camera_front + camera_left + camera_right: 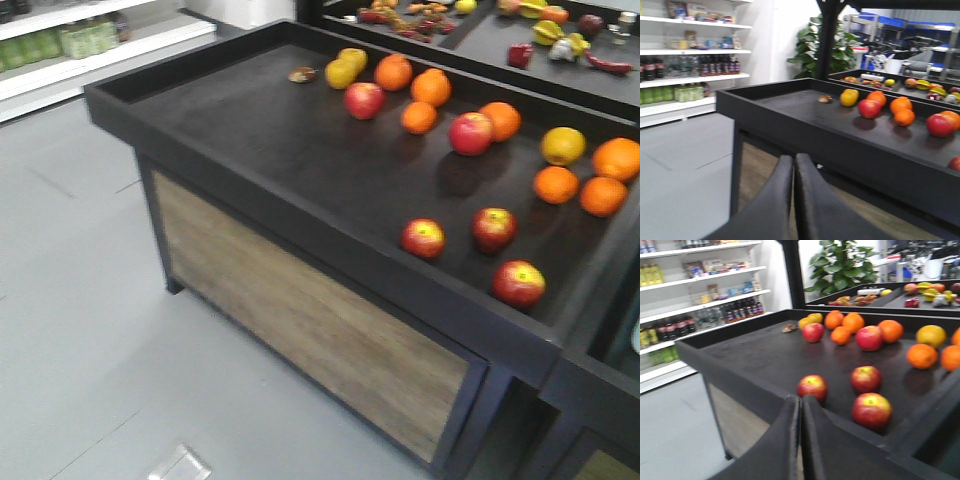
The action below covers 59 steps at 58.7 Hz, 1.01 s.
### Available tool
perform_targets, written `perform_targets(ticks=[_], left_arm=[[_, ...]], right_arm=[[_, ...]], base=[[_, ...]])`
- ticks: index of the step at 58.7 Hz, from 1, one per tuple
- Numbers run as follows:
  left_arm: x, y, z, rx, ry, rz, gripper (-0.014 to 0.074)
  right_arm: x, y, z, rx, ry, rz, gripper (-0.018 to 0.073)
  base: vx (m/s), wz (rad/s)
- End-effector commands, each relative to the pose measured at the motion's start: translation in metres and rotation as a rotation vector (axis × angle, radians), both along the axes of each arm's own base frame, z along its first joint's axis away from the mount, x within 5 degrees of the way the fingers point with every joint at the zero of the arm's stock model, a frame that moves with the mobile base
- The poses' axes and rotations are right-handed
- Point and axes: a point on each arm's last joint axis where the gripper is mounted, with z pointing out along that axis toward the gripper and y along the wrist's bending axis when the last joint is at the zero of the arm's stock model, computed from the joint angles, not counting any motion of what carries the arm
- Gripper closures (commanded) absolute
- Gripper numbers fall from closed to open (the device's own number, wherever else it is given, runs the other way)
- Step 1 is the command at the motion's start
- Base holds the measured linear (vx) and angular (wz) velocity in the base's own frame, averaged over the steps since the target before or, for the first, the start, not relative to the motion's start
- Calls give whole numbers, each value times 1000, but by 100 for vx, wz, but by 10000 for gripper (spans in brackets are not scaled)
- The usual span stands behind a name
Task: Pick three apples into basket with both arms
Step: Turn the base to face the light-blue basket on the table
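1. Nearest to me, the left gripper [793,165] has its jaws pressed together with nothing between them. It hangs higher than the front rim of the black table [300,222].
2. The right gripper [800,402] is the same: jaws closed flat, empty, just before this rim.
3. Behind the rim, on the right part of the table, lie three apples apart from each other: the front apple [519,283], the left apple [423,238] and the middle apple [494,228].
4. Farther in, I see the fourth apple [471,133] just beside an orange [500,120], and the fifth apple [364,100] near the yellow pears [345,68].
5. More oranges [556,184] sit by the right edge.
6. Farthest are a second table [480,40] with mixed fruit, a green plant [812,47] and shelves [690,77] of bottles.
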Motion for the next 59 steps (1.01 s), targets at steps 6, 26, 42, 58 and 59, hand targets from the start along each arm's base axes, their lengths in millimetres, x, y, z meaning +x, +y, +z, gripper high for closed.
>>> perform_targets(ticks=[6, 26, 42, 58, 59], left_arm=[[-3, 2, 16, -10, -114, 18, 602], [-3, 2, 16, -10, -114, 18, 602], [-3, 2, 16, -10, -114, 18, 602], [-3, 2, 16, -10, -114, 18, 602], [-3, 2, 16, -10, -114, 18, 602]], right_arm=[[-1, 1, 3, -9, -74, 6, 564], [-1, 1, 3, -9, -74, 6, 564], [-1, 1, 3, -9, -74, 6, 564], [-1, 1, 3, -9, -74, 6, 564], [-1, 1, 3, -9, -74, 6, 564]], base=[[10, -48], [8, -50], [6, -47], [5, -40], [5, -42]])
